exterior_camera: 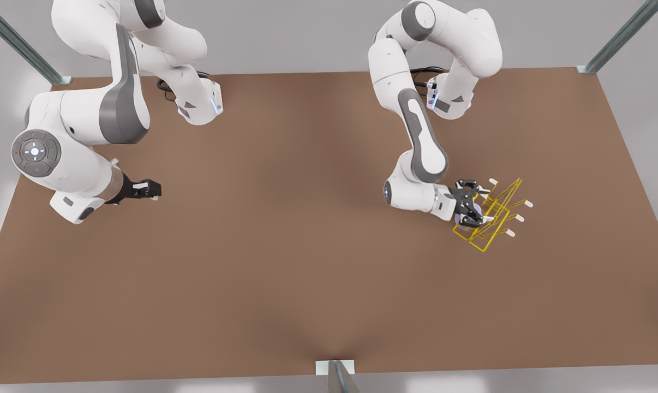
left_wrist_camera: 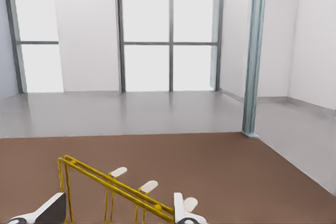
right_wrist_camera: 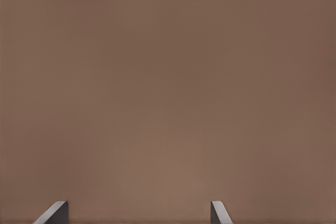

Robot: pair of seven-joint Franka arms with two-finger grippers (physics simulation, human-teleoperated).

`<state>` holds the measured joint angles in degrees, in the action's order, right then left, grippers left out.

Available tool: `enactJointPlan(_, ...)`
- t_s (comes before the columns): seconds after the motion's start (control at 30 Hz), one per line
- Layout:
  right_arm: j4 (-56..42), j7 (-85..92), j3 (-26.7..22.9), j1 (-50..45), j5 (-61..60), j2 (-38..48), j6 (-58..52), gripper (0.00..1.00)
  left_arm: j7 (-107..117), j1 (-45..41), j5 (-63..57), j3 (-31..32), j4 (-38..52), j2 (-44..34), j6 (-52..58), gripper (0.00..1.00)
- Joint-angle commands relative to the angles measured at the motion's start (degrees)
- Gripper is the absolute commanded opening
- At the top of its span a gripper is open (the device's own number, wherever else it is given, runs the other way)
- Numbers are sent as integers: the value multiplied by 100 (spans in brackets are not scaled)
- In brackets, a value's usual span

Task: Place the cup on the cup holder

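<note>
Cup (exterior_camera: pixel 463 220) in left gripper (exterior_camera: pixel 469 206) at cup holder (exterior_camera: pixel 495 215) edge, grip unclear; right gripper (exterior_camera: pixel 143 189) open, idle.

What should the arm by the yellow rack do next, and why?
Probably ease the left tool a little further over the holder, to settle the cup on a white-tipped prong. The tool sits at the rack's edge with a sliver of pale cup beneath it, and I cannot tell if the cup is seated. The right tool waits, open, far off.
</note>
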<state>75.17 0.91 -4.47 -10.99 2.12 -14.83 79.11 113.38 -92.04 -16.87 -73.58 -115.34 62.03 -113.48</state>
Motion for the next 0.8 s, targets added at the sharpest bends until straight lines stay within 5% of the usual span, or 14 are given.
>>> enactJointPlan(0.0, -11, 49, -2, 0, -1, 6, 8, 100, -623, -427, 43, -261, 12, -619, 518, 100)
enactJointPlan(0.03, -11, 49, -2, 0, -1, 6, 8, 100, -2064, -964, 736, -481, 617, -1912, 2073, 100)
enactJointPlan(0.13, -108, 14, -2, -9, 26, 24, 8, 100, -7749, -929, 2882, -2002, 2709, -1993, 4738, 100)
enactJointPlan(0.2, -90, -3, -2, 18, 17, 120, 8, 100, -10222, 19, 3470, -1958, 3606, -2010, 5029, 100)
enactJointPlan(0.23, -82, -39, 16, 27, 8, 129, 8, 100, -11135, 738, 3691, -1442, 3966, -2378, 5046, 100)
enactJointPlan(0.3, -73, -39, 16, 35, 8, 129, 8, 100, -11303, 4403, 3585, 2618, 6391, -2924, 6110, 100)
enactJointPlan(0.33, -73, -30, 16, 35, 8, 129, 8, 100, -11260, 5090, 3577, 3569, 6516, -3187, 5952, 100)
enactJointPlan(0.37, -64, -12, 16, 35, 8, 129, 8, 100, -11093, 6127, 2876, 5193, 6376, -3609, 5504, 100)
enactJointPlan(0.43, -73, 5, 16, 35, 17, 121, 8, 100, -10102, 7558, 967, 7961, 3708, -4987, 3240, 100)
enactJointPlan(0.47, -73, 23, 16, 35, 8, 120, 8, 100, -10011, 7869, 1185, 8211, 2658, -5446, 2533, 100)
enactJointPlan(0.57, -73, 32, 16, 35, -1, 120, 8, 100, -10934, 7957, 1678, 8211, 3272, -5272, 3999, 100)
enactJointPlan(0.77, -73, 32, 16, 35, -9, 120, 8, 100, -10952, 7983, 1669, 8176, 3273, -5148, 4150, 100)
